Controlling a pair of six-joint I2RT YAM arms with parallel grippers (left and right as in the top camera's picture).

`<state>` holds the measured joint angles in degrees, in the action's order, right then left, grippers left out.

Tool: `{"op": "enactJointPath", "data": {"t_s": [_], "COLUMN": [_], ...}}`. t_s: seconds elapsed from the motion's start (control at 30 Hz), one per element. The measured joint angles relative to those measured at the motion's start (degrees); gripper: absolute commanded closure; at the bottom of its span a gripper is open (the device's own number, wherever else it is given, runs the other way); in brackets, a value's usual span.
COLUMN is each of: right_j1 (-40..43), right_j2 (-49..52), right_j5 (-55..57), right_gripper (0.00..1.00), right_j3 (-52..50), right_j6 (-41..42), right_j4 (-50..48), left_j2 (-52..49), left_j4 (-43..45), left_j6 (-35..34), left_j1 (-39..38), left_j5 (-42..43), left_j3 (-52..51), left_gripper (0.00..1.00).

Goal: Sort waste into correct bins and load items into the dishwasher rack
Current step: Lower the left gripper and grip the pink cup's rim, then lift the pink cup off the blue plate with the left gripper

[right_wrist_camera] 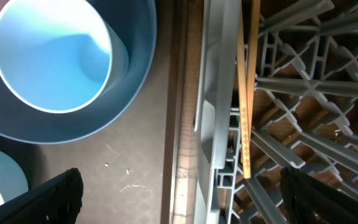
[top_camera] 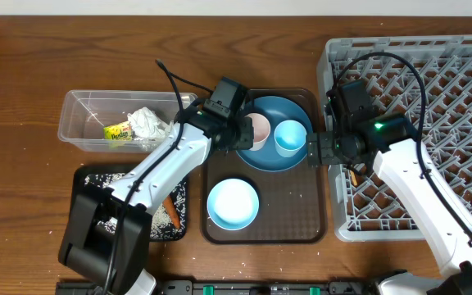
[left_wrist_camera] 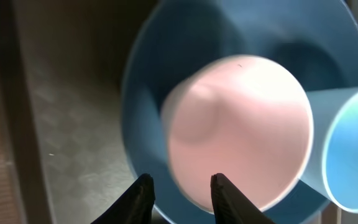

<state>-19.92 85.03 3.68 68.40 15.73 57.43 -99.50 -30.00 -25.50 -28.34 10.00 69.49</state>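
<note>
Straddles the rim of the white-pink cup (left_wrist_camera: pixel 241 130) with left hand (left_wrist_camera: pixel 180 180) half-closed; cannot tell if grasping.
Calls for square pinch, straight lift off dark-blue plate (left_wrist_camera: pixel 142 93) below, clear of light-blue cup (left_wrist_camera: pixel 353 149) to the hand's right.

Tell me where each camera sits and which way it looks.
Overhead: fixed above the table, looking straight down on both arms, brown tray and dishwasher rack.
Left wrist: on the left arm, looking down past its own fingers at the white-pink cup.
Right wrist: on the right arm, looking down at the rack's edge and chopsticks; its fingers frame the bottom corners.
Shared: both wrist views show the light-blue cup on the dark-blue plate.
</note>
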Motion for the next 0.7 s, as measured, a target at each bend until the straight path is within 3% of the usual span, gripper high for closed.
{"op": "enactJointPath", "data": {"t_s": [0.57,0.7], "right_j1": [0.0,0.0], "right_j2": [0.0,0.0], "right_j5": [0.0,0.0], "right_gripper": [0.01,0.01], "right_j3": [0.0,0.0], "right_j6": [0.0,0.0], "right_j4": [0.0,0.0], "left_j2": [-0.3,-1.8], "left_j4": [5.1,6.0], "left_j6": [-0.2,-0.4], "left_j1": [0.0,0.0], "left_j5": [-4.2,-4.2], "left_j3": [0.0,0.0], "left_gripper": [0.66,0.74]}}
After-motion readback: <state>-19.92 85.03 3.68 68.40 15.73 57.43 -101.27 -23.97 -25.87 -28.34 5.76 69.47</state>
